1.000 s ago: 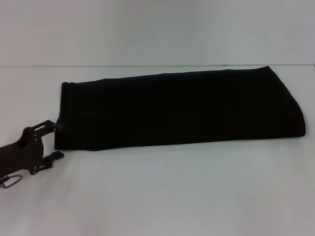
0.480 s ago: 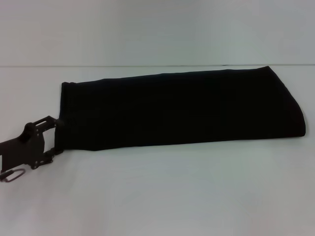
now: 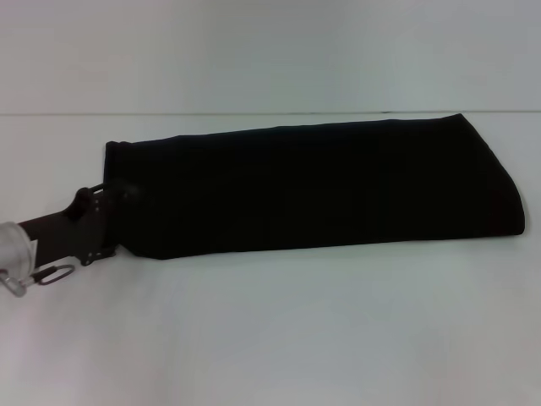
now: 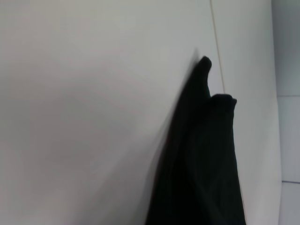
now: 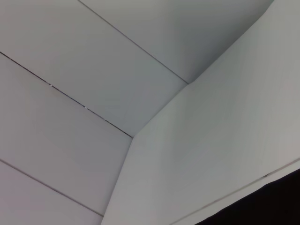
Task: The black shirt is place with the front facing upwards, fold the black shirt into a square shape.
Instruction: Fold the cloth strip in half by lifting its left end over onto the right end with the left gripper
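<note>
Your left hand [image 3: 108,222] met the left end of the black shirt [image 3: 313,190], which lay as a long folded strip across the desk [image 3: 279,330], seemingly to take that end for the next fold. Its fingers were apart; your right hand was out of sight.

The left gripper [image 3: 108,222] is black, on a dark arm with a clear cuff and wire loop.

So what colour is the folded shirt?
Plain black shirt, no lettering showing; clearest in the head view.
</note>
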Controlling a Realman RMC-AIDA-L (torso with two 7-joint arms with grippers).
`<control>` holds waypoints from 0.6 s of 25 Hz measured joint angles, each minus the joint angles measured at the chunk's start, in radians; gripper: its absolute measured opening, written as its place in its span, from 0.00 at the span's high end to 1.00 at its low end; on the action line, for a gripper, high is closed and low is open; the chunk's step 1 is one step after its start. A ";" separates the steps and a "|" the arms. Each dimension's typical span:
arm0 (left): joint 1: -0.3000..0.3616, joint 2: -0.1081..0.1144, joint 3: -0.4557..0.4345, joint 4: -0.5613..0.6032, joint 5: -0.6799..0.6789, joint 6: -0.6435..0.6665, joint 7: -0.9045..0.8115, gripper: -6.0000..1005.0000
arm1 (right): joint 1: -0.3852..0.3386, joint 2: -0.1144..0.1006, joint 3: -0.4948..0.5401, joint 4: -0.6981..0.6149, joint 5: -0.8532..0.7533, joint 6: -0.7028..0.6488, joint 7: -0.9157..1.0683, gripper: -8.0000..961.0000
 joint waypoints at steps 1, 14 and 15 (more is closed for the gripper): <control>-0.006 0.001 0.005 -0.005 0.000 -0.005 0.001 0.20 | 0.000 0.000 0.000 0.000 0.001 0.000 0.000 0.02; 0.020 0.012 -0.004 0.006 -0.043 0.106 0.070 0.21 | 0.003 0.004 0.011 0.002 -0.001 0.001 -0.002 0.02; 0.024 0.012 -0.004 0.005 -0.027 0.101 0.064 0.21 | 0.003 0.004 0.011 0.002 -0.001 0.001 -0.002 0.02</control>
